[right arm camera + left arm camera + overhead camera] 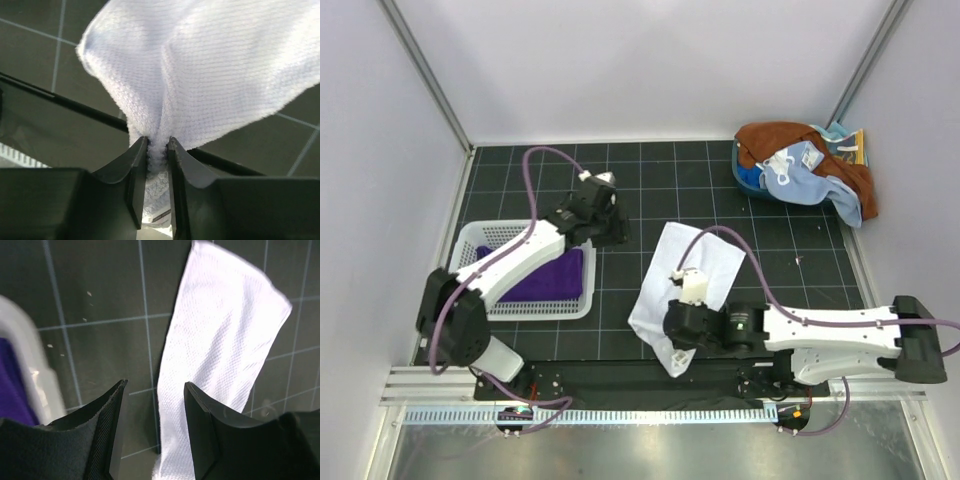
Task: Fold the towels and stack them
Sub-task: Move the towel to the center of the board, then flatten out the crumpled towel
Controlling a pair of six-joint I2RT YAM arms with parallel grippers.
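Note:
A plain white towel (692,262) lies crumpled on the dark grid mat in the middle. My right gripper (667,337) is shut on its near edge; the wrist view shows the cloth (210,65) bunched between the jaws (157,142). My left gripper (617,228) is open and empty, hovering just left of the towel's far edge; in its wrist view the towel (220,340) runs past the right finger (155,385). A dark purple towel (545,275) lies folded in the basket. A rust-brown towel (770,135) and a light blue one (810,172) are heaped at the back right.
The white slotted basket (470,237) stands at the left, under the left arm, and shows in the left wrist view (30,365). White walls enclose the mat on three sides. A metal rail runs along the near edge.

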